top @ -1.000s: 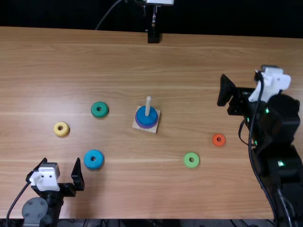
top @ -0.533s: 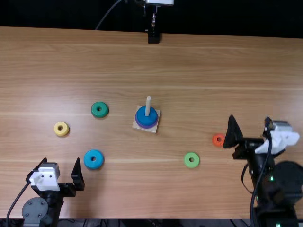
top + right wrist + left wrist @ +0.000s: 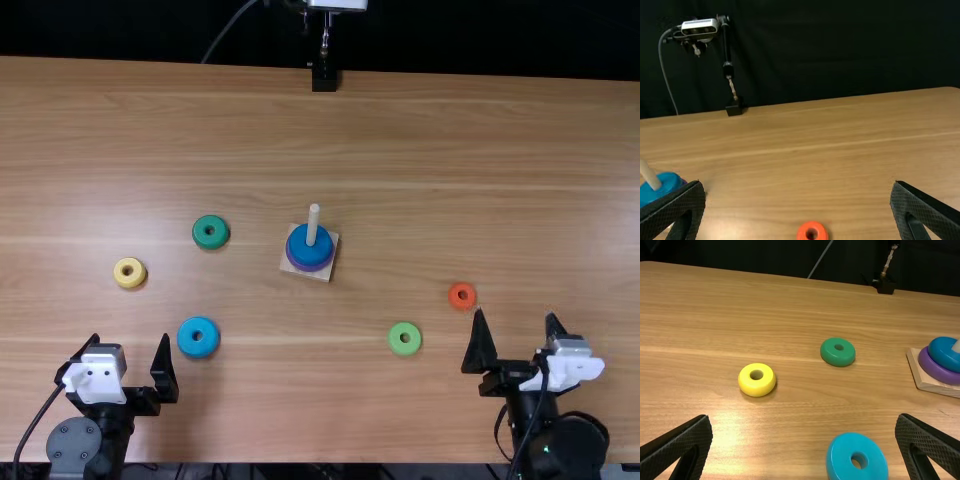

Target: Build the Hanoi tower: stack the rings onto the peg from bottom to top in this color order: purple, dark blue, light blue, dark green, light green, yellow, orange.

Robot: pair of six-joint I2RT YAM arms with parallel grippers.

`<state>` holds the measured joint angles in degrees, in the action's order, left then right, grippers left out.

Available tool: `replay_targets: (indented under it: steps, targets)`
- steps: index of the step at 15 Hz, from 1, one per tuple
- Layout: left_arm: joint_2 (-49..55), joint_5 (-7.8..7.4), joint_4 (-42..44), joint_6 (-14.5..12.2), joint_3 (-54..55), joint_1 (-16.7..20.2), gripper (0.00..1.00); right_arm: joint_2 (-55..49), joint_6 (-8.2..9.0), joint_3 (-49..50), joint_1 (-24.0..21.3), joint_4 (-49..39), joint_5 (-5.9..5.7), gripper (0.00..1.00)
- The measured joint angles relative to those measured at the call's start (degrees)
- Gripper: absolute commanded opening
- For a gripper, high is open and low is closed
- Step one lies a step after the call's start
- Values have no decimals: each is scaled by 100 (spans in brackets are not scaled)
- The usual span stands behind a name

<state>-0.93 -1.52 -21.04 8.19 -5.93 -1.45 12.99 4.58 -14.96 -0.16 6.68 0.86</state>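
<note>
At the near edge of the light brown wooden counter (image 3: 400, 180), toward its left corner, my left tool (image 3: 128, 342) hangs with its two flat black fingers spread wide, nothing between them. Near the right corner, my right tool (image 3: 516, 320) is likewise wide apart and has hold of nothing.

Just beside my left tool, a little farther in, a thick light blue ring (image 3: 198, 348) lies flat. Between my two tools, nearer the right one, lies a smaller light green ring (image 3: 405, 349). The small orange ring (image 3: 462, 305) is just beyond my right tool, and the round yellow ring (image 3: 756, 389) lies beyond my left.

Farther out, between the left and right sides, sits a pale square wooden base (image 3: 322, 277) with an upright round peg (image 3: 313, 222). The purple ring (image 3: 935, 369) is on it at the bottom, the dark blue ring (image 3: 300, 244) on top of that. Left of the base lies the dark green ring (image 3: 209, 243). At the far edge stands a black mount (image 3: 324, 79).
</note>
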Motion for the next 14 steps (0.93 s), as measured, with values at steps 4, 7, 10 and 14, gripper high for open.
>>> replay_targets:
  steps: [4, 7, 10, 14]
  targets:
    - [0, 0, 0, 0, 0, 0, 100, -678, -42, 498, -11, -24, 0, 100]
    - [0, 0, 0, 0, 0, 0, 100, -986, -46, 813, -11, 13, 0, 100]
    - [0, 0, -2, -2, 0, 0, 100, -1036, -72, 949, -31, 13, 2, 100]
    - [0, 0, -2, -4, 0, 0, 100, -1222, -109, 1222, -138, 107, 0, 100]
